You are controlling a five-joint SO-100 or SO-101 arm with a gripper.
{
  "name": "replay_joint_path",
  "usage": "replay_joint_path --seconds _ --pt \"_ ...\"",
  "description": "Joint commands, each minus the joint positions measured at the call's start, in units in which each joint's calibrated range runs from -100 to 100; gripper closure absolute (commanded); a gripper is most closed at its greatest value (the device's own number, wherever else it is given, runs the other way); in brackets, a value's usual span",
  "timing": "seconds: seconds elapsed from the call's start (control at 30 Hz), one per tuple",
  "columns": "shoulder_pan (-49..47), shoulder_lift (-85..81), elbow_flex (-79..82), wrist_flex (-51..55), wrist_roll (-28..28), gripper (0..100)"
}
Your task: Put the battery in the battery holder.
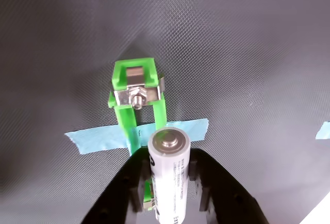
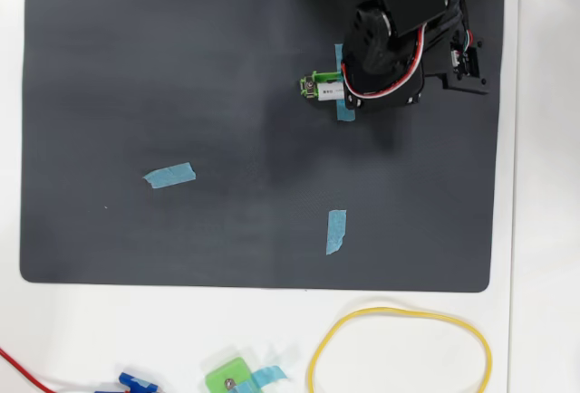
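Dark mat (image 2: 181,94) covers the white table (image 2: 544,230). At the wrist view's bottom centre, the gripper (image 1: 170,182) has its jaws clamped on the battery (image 1: 170,175), which sits over the near half of the green battery holder (image 1: 135,87), taped down with a blue tape strip (image 1: 103,139).

A dark mat (image 2: 181,94) covered the white bench (image 2: 544,230). Two loose blue tape strips (image 2: 169,175) (image 2: 336,231) lay on it. At the lower frame lay a yellow cable loop (image 2: 399,348), a small green piece (image 2: 227,378), and a red wire (image 2: 23,370).
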Motion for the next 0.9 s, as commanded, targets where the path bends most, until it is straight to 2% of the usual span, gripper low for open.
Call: replay_joint_path --seconds 0.0,0.87 --pt "0.31 -1.96 -0.19 1.00 0.24 100" --pt "-2.08 -1.96 -0.11 1.00 0.24 100"
